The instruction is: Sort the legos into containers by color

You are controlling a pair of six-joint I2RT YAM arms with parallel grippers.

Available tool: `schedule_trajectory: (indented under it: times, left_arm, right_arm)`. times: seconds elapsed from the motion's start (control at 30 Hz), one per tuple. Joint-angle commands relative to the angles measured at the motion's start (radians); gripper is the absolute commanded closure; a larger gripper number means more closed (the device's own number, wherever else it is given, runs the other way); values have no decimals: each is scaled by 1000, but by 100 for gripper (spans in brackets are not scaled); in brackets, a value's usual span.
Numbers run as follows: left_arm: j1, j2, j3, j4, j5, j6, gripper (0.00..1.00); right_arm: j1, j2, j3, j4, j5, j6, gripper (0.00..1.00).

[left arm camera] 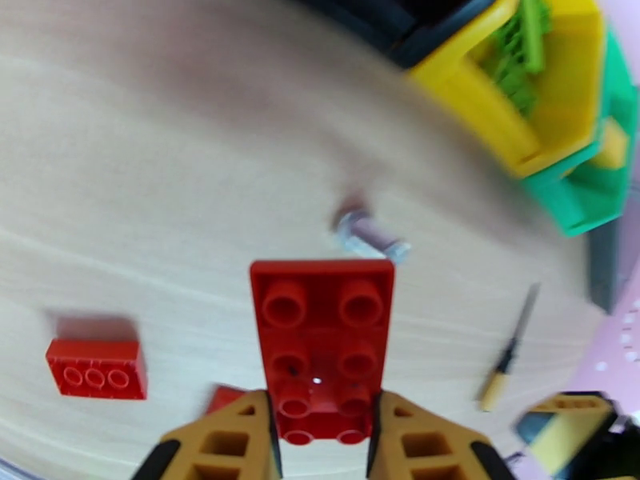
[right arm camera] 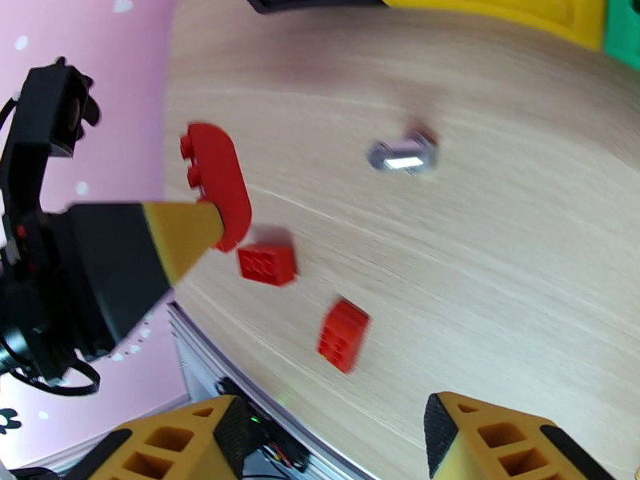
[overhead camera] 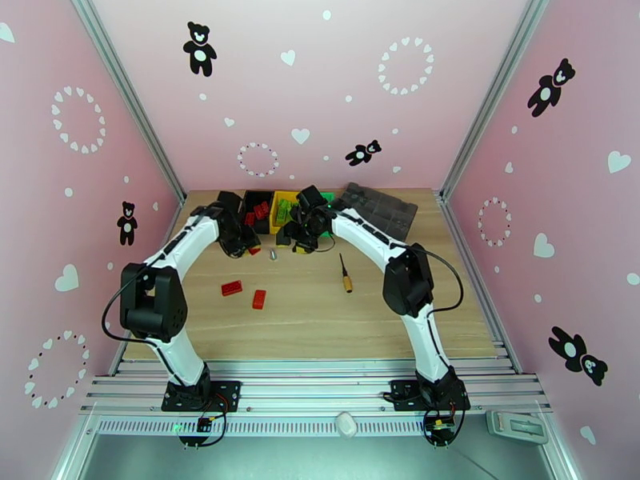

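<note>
One flat red eight-stud plastic lego plate (left arm camera: 322,330), pinched by left gripper (left arm camera: 324,418), held above wooden table (left arm camera: 160,154). Two red lego bricks (right arm camera: 268,263) on table. Right gripper (right arm camera: 332,430) spread, empty. Yellow plastic bin (left arm camera: 472,98) holds blurry green pieces (left arm camera: 520,50), likely legos.

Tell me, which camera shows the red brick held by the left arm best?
The left wrist view: the red brick sits central, studs plain, clamped in the left gripper. The right wrist view shows it edge-on; the top view shows a small red speck.
</note>
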Motion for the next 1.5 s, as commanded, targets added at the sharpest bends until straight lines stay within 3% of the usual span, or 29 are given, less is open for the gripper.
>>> schedule_trajectory:
  times: [0.0, 0.3, 0.47, 0.6, 0.83, 1.13, 1.47]
  left_arm:
    - [44, 76, 105, 34, 98, -10, 71]
    - [96, 402, 587, -59, 132, -37, 68]
    - [98, 597, 909, -146, 156, -67, 48]
    - [98, 621, 966, -160, 156, -70, 34]
    - [98, 445, 721, -113, 105, -29, 31]
    - [72, 122, 301, -97, -62, 31, 27]
    - [-89, -178, -178, -62, -202, 41, 27]
  right_arm:
    - [-9, 25, 51, 16, -24, 33, 37]
    - [-37, -4, 41, -27, 31, 7, 37]
    - [-42, -13, 39, -50, 56, 0, 37]
    - [-44, -17, 37, -62, 65, -6, 36]
    - [-45, -10, 41, -88, 61, -36, 36]
    - [-41, -17, 40, -170, 77, -132, 36]
    - [-26, -53, -74, -226, 126, -239, 35]
